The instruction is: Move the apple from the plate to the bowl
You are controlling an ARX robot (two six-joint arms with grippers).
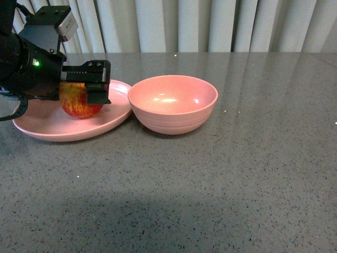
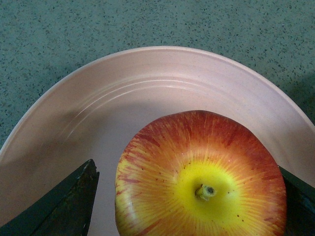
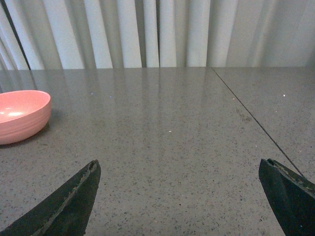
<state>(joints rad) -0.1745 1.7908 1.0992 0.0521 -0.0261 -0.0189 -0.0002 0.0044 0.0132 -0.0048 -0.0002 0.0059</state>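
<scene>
1. Apple (image 1: 79,105) is sitting on the pink plate (image 1: 63,132), roughly mid-plate. It's red with yellow streaks, and its yellow stem dimple points at the left wrist cam.
2. Left gripper (image 2: 187,167) is down over the apple with a finger on each side. In the left wrist view one finger (image 2: 64,206) has a clear strip of plate between it and the fruit. The other finger (image 2: 298,196) is right up against the apple's edge. So the jaws are spread around the apple and not clamped on it.
3. Bowl (image 1: 174,103) is just to the right of the plate in the front view. Their rims are so close I can't tell if they touch. It's the deeper pink one, and only glossy highlights show inside.
4. Right gripper (image 3: 178,167) is well off to the side of the bowl, above bare tabletop. Its fingers (image 3: 69,206) are spread wide with nothing between them.
5. Table (image 1: 237,184) is grey speckled stone, with a thin dark seam (image 3: 256,123) running across it in the right wrist view.
6. Pale curtain (image 1: 210,26) hangs in pleats along the back edge.
</scene>
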